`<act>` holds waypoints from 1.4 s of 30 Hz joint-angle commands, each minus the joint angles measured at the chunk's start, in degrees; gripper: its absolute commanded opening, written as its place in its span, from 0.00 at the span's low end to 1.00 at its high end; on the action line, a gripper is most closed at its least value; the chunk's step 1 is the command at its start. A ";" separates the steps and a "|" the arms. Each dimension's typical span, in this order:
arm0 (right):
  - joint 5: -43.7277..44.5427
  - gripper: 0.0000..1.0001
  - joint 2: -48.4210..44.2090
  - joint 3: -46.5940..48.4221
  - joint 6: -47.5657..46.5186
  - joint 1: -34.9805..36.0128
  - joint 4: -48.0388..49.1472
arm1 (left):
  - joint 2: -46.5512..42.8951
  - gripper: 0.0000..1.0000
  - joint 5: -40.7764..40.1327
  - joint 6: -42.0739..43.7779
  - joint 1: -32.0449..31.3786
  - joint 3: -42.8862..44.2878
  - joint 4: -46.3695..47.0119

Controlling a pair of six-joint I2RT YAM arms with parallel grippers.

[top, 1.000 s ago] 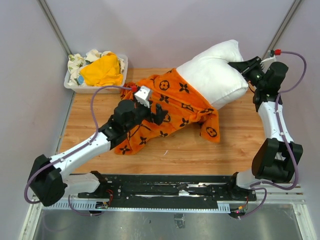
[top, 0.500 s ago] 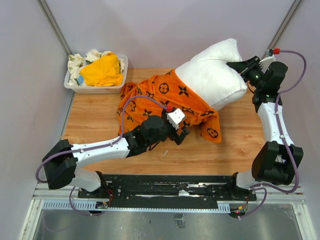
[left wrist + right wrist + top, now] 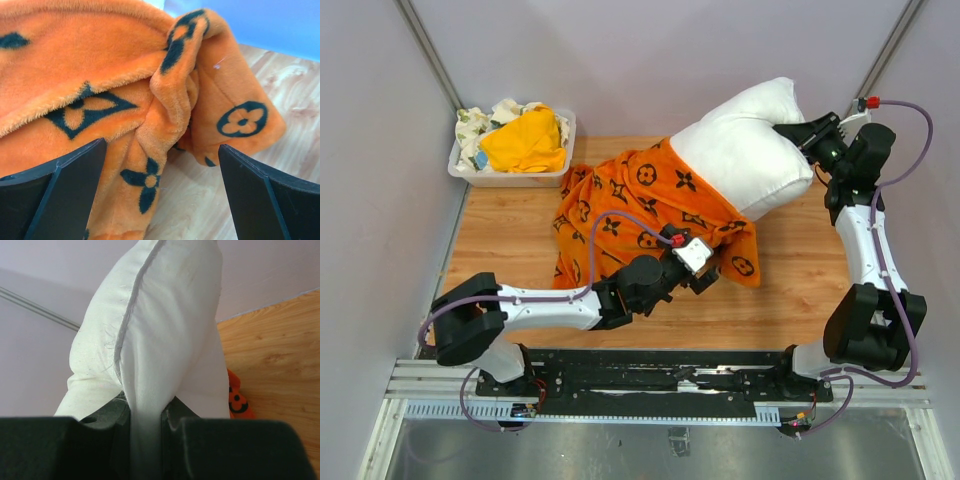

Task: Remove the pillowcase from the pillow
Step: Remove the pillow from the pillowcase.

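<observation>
The white pillow (image 3: 745, 150) lies at the back right of the table, its left part still inside the orange printed pillowcase (image 3: 620, 200). The case spreads left and forward over the wood. My right gripper (image 3: 798, 133) is shut on the pillow's far right corner, pinching the white fabric (image 3: 145, 405) between its jaws. My left gripper (image 3: 705, 268) is open and empty, well above the table at the case's front right hem. In the left wrist view a bunched fold of the case (image 3: 165, 115) lies just ahead of the gap, between the two black fingers (image 3: 55, 195).
A white bin (image 3: 510, 172) at the back left holds a plain yellow-orange cloth (image 3: 525, 140) and patterned rags. The enclosure walls stand close at left, right and back. Bare wood (image 3: 790, 290) lies in front of the pillow at the right.
My left arm has swung from the case's left side round to its front right hem. The case's left part has stayed in about the same place. The right gripper and pillow have not moved.
</observation>
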 commanded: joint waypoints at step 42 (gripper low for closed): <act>-6.23 0.01 3.99 20.27 12.04 -5.98 10.69 | -12.64 0.99 -17.47 -27.87 4.49 -15.63 -14.47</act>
